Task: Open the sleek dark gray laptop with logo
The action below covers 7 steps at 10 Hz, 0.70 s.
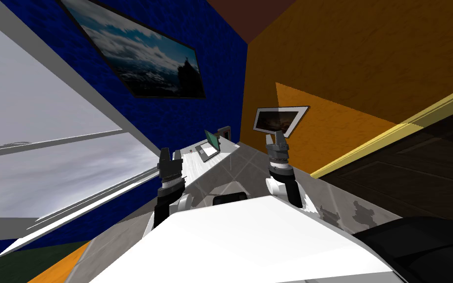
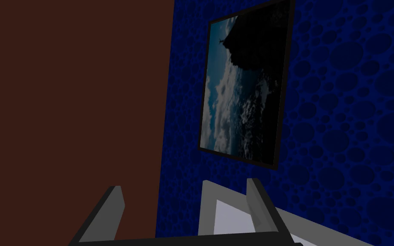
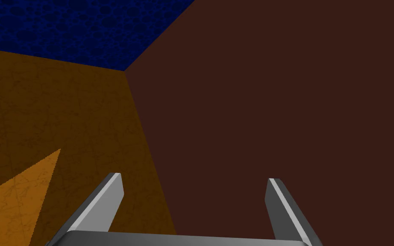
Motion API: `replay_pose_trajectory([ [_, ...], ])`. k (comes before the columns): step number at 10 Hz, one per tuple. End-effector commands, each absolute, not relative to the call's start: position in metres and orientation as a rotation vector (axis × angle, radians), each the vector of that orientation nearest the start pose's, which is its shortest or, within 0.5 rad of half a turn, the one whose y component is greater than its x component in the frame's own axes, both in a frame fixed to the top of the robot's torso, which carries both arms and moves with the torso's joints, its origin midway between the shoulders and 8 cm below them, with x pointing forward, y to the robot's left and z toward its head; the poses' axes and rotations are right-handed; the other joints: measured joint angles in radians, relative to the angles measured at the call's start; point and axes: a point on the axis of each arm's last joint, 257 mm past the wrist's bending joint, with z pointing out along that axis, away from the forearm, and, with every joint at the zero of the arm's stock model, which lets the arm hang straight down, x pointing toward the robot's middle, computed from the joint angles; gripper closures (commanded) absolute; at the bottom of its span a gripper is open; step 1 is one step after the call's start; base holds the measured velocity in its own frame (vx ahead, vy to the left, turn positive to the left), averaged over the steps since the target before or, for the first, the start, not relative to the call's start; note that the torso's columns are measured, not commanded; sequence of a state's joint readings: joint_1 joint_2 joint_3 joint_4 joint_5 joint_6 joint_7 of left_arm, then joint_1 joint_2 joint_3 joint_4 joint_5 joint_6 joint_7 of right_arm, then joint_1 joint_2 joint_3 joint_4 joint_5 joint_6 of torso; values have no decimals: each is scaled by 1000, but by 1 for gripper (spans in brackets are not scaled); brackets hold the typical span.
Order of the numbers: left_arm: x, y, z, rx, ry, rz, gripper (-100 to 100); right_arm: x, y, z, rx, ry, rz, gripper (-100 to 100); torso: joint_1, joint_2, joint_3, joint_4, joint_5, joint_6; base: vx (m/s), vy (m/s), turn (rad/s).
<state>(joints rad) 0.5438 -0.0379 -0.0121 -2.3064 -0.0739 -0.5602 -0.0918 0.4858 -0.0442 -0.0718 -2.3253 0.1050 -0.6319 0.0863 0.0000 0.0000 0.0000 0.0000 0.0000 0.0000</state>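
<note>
Distance is the main hazard. Left gripper (image 1: 170, 153) is held up in front, fingers spread, holding nothing. Further on, laptop (image 1: 210, 146) sits small on the white desk (image 1: 191, 164) by the blue wall (image 1: 171, 118), well apart from both arms; its lid seems part-raised, greenish screen showing. Right gripper (image 1: 275, 137) is likewise up, blades apart, empty. A reach from here would likely fall short. A careless approach could clip the desk edge, and a blunt push on the lid could shove the laptop toward the wall.
</note>
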Motion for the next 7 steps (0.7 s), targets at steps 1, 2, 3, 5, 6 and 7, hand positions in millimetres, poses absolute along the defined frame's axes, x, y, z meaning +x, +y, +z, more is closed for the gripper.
replay_pose_trajectory([
  [1,327,272,33,-567,614,-1176,0,310,-270,70,364,594,1134,0,0,40,-82,41,0,0,0,0,0],
  [2,327,272,33,-566,614,-1176,0,310,-270,70,364,594,1134,0,0,104,-209,105,0,0,0,0,0],
  [3,327,272,33,-566,614,-1176,0,310,-270,70,364,594,1134,0,0,175,-351,176,0,0,0,0,0],
  [5,327,272,33,-566,614,-1176,0,310,-270,70,364,594,1134,0,0,322,-644,322,0,0,0,0,0],
  [6,327,272,33,-566,614,-1176,0,310,-270,70,364,594,1134,0,0,396,-792,396,0,0,0,0,0],
  [7,327,272,33,-566,614,-1176,0,310,-270,70,364,594,1134,0,0,470,-939,470,0,0,0,0,0],
])
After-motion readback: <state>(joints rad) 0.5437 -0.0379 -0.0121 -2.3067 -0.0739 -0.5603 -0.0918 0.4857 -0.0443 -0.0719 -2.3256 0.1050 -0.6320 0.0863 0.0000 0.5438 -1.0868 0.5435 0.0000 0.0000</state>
